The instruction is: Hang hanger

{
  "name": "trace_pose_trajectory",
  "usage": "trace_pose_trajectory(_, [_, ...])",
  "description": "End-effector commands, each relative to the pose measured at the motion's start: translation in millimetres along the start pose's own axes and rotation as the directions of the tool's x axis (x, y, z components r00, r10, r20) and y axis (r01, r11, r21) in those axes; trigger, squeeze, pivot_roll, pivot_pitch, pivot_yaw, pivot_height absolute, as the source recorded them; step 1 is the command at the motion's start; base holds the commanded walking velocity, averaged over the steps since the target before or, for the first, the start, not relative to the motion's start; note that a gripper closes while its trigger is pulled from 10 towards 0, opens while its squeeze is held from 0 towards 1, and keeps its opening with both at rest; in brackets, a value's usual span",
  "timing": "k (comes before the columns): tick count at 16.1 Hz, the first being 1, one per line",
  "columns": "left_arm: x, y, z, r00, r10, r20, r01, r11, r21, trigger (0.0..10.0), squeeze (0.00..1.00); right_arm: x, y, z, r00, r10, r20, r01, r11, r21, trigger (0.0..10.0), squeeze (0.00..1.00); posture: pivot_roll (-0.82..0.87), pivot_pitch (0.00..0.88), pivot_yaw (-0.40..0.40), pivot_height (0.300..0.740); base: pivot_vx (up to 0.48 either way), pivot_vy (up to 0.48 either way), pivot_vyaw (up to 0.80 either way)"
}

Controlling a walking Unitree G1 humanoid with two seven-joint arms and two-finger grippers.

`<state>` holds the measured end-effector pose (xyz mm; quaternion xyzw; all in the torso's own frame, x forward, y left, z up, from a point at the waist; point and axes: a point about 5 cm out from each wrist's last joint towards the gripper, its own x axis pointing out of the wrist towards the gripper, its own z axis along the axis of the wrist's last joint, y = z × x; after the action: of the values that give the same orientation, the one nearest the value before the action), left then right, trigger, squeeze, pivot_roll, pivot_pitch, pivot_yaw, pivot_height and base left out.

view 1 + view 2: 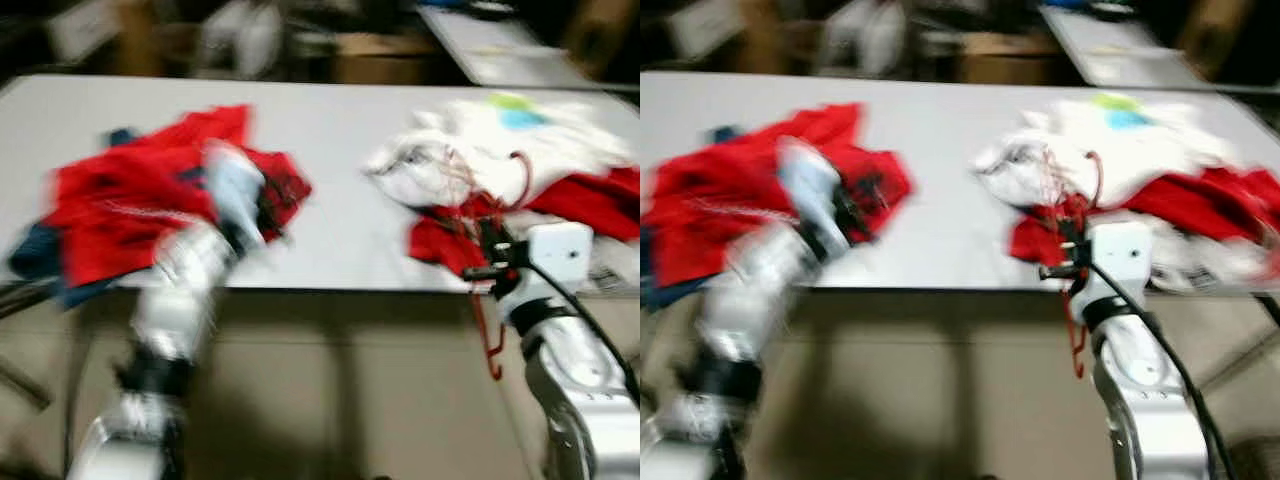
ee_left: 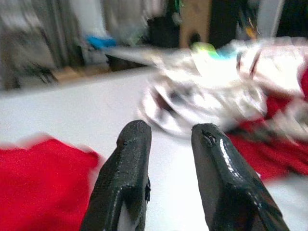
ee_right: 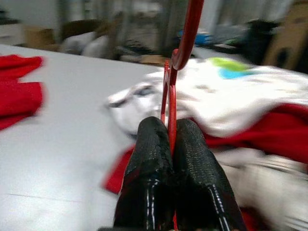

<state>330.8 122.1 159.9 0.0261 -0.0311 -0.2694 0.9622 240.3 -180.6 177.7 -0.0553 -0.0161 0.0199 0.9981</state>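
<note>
— The left arm (image 1: pixel 190 270) is smeared by motion blur, and the red clothes (image 1: pixel 130 200) under it are blurred too.
— Right side?
— The red hanger (image 3: pixel 185 33) runs off the right wrist view's top edge, so its body is cut off. The white pile (image 1: pixel 500 140) is washed out, too soft to separate.
</note>
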Motion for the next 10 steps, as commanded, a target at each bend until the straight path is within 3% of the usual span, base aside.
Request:
trace_pose_trajectory(1, [-7.8,6.8,3.7,0.995,0.102,0.006,-0.102,0.994,0.044,10.0,0.0,-4.6,0.2,5.0,1.0,-0.007,0.004,0.007,1.0,-0.02,10.0,0.0,-0.05,0.0,0.015,0.74,0.0,0.0,-0.8])
trace_pose_trajectory(2, [-18.1,8.6,0.8,0.981,0.193,0.009,-0.193,0.979,0.064,10.0,0.0,-6.0,0.5,9.1,1.0,-0.019,0.014,0.019,1.0,-0.009,10.0,0.0,-0.06,0.0,0.013,0.74,0.0,0.0,-0.8])
trace_pose_trajectory(4, [-30.6,-3.0,5.7,0.974,0.226,0.02,-0.227,0.973,0.042,10.0,0.0,-12.4,-2.7,11.7,0.999,-0.034,0.02,0.034,0.999,-0.018,10.0,0.0,-0.05,0.0,0.003,0.74,0.0,0.0,-0.8])
trace_pose_trajectory(7, [-17.5,-26.9,5.3,0.985,0.173,0.014,-0.173,0.984,0.036,10.0,0.0,-16.4,-21.5,5.4,0.987,-0.158,-0.01,0.158,0.986,-0.051,10.0,0.0,-0.09,0.0,0.019,0.74,0.09,0.0,-0.8])
trace_pose_trajectory(10, [-5.1,-34.7,9.3,0.992,0.121,0.024,-0.122,0.991,0.047,10.0,0.0,-15.9,-29.5,14.5,0.984,-0.181,0.006,0.181,0.983,-0.016,10.0,0.0,-0.12,0.0,0.031,0.74,0.313,0.0,-0.8])
